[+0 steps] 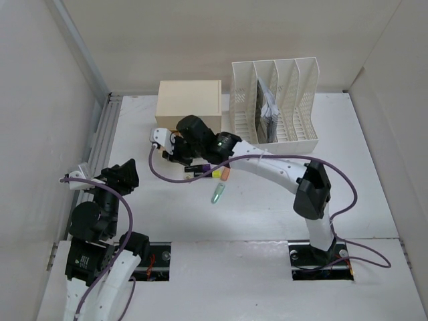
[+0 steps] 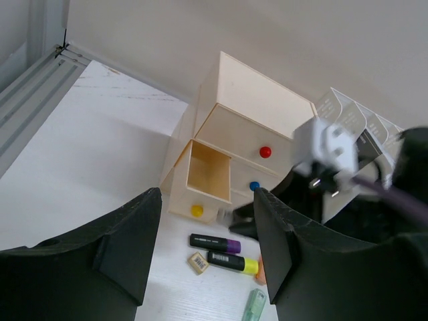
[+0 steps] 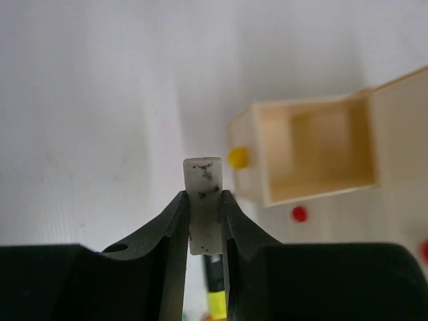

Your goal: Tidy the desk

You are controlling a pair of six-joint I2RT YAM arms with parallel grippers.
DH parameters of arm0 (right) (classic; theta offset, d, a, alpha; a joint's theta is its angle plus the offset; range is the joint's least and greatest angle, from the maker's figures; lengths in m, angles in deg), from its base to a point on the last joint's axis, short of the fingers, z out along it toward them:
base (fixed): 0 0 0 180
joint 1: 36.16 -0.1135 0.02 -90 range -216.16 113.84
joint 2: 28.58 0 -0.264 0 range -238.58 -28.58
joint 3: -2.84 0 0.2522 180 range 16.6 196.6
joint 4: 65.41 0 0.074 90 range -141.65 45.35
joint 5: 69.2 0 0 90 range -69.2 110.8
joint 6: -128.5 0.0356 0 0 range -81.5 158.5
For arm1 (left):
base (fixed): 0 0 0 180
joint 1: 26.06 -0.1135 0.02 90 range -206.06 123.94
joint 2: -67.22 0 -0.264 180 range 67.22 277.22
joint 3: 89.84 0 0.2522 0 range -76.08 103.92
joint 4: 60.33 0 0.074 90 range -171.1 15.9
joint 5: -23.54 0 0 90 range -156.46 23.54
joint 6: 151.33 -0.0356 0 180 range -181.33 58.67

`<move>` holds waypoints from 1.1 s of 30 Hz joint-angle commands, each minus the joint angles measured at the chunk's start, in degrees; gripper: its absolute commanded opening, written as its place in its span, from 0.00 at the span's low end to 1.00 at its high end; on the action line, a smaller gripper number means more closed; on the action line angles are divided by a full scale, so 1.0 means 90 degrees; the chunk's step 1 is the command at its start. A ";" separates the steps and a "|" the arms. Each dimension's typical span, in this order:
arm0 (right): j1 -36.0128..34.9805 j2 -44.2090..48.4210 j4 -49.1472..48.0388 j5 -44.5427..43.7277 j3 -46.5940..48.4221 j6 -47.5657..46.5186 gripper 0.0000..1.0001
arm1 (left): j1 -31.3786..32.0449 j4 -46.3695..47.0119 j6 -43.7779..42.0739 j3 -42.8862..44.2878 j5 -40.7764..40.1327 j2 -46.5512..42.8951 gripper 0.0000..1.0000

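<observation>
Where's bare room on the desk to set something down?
Free: back corner between rail and drawer box; front strip between the cut-outs; desk between right arm and side wall. Crowded: in front of the drawer box, with markers and the right gripper shut on an eraser.

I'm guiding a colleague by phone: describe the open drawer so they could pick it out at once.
At the back of the desk, left of the white slotted file rack, stands a cream drawer box. Its middle left drawer is pulled out, showing nothing inside. It alone has a yellow knob; its shut neighbours carry a red knob and a blue knob.
</observation>
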State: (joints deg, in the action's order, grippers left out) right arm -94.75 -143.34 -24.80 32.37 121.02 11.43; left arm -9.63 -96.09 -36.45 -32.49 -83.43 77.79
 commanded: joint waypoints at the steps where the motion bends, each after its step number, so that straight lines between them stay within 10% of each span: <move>1: -0.0063 0.0202 0.0142 -0.0065 0.0799 -0.0273 0.04 | 0.0030 0.0315 -0.0089 -0.0020 0.0001 -0.0061 0.54; 21: 0.0182 -0.1106 -0.1206 -0.1490 0.1874 0.0078 0.03 | 0.0030 0.0374 -0.0089 -0.0020 0.0060 -0.0120 0.54; 33: 0.0182 -0.0726 -0.1099 -0.1287 0.1552 0.0195 0.54 | 0.0030 0.0374 -0.0089 -0.0020 0.0060 -0.0120 0.54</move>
State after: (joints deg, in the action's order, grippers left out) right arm -93.09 -153.85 -31.77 19.96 134.73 12.00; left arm -9.63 -95.77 -36.45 -32.51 -83.19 77.24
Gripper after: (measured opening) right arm 0.530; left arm 0.542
